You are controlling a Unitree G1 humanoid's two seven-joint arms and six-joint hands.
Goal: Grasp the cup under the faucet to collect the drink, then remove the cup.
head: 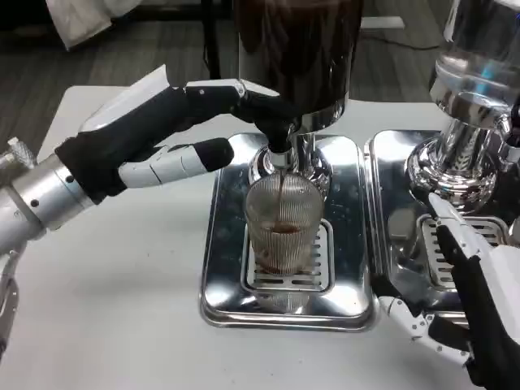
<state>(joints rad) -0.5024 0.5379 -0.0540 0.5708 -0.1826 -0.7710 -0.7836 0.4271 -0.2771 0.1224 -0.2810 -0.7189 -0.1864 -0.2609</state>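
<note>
A clear ribbed cup [283,223] stands upright on the grate of a shiny steel drip tray [221,244], right under the black faucet [279,140] of a dispenser filled with dark drink [299,49]. A thin dark stream runs from the faucet into the cup, and a little brown liquid lies in its lower part. My left hand [162,134] reaches in from the left, its upper fingers pressing on the faucet lever [264,101], the thumb stretched toward the cup but apart from it. My right hand [467,284] hovers open at the lower right, away from the cup.
A second dispenser [471,97] with a chrome base stands on its own steel tray [398,203] on the right, just behind my right hand. The white table [106,301] stretches to the left and front of the trays.
</note>
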